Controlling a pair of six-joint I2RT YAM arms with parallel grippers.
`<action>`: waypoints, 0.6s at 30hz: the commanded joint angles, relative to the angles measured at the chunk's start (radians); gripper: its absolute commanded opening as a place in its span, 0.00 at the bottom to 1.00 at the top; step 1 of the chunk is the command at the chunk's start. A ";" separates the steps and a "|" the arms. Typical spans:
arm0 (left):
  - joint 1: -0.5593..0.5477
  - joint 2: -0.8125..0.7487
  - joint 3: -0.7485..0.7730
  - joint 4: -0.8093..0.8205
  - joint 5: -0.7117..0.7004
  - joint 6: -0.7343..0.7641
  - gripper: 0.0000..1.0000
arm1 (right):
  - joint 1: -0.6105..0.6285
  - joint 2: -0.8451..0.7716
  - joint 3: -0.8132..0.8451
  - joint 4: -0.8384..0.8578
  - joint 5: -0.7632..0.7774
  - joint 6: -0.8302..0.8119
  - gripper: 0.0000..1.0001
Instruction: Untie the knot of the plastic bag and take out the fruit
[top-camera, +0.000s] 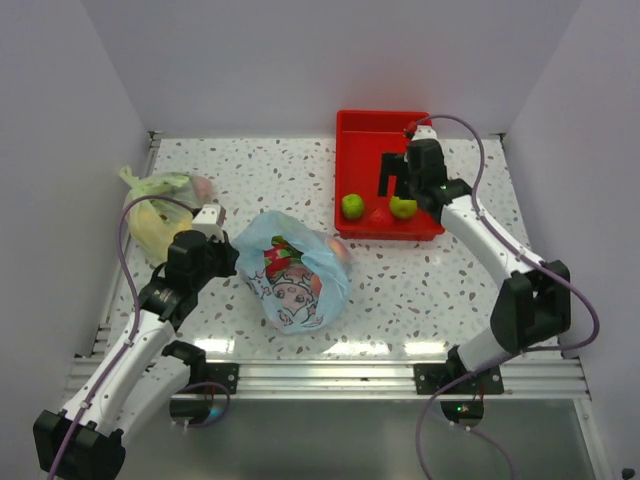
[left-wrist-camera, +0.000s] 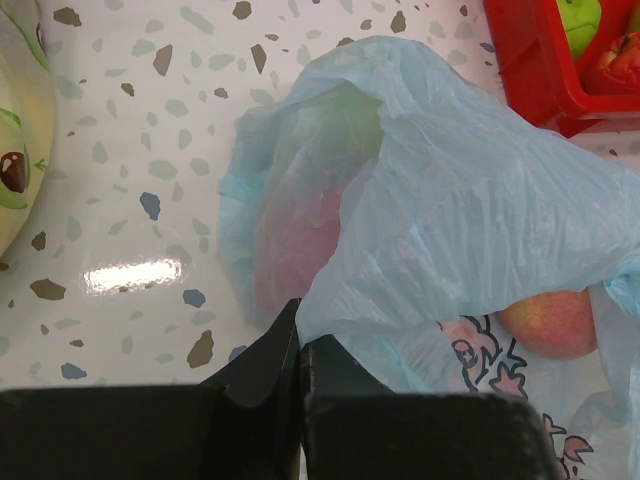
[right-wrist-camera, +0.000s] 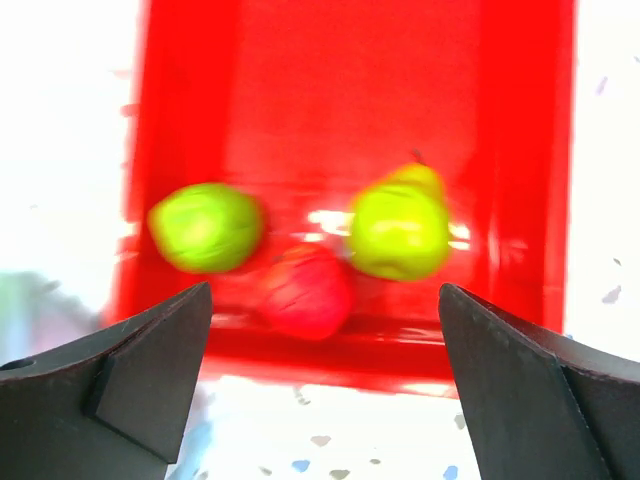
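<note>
Lab booth (bare white walls (top-camera: 300, 60))

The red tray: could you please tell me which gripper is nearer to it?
Right. The right gripper hangs open above the red tray's near end. The left gripper is off to the tray's left, shut on the plastic bag's edge.

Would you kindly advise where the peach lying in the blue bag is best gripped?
Probably across the exposed round flank of the peach, coming from the side facing the red tray, where the plastic bag leaves it uncovered; film drapes its top.
</note>
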 joint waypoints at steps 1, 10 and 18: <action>0.005 -0.011 0.002 0.034 0.013 0.026 0.00 | 0.120 -0.108 0.009 -0.032 -0.042 -0.063 0.98; 0.005 -0.009 0.002 0.035 0.017 0.027 0.00 | 0.453 -0.204 0.057 -0.085 -0.125 -0.094 0.92; 0.007 -0.011 0.002 0.035 0.015 0.027 0.00 | 0.695 -0.126 0.074 -0.049 -0.250 -0.034 0.86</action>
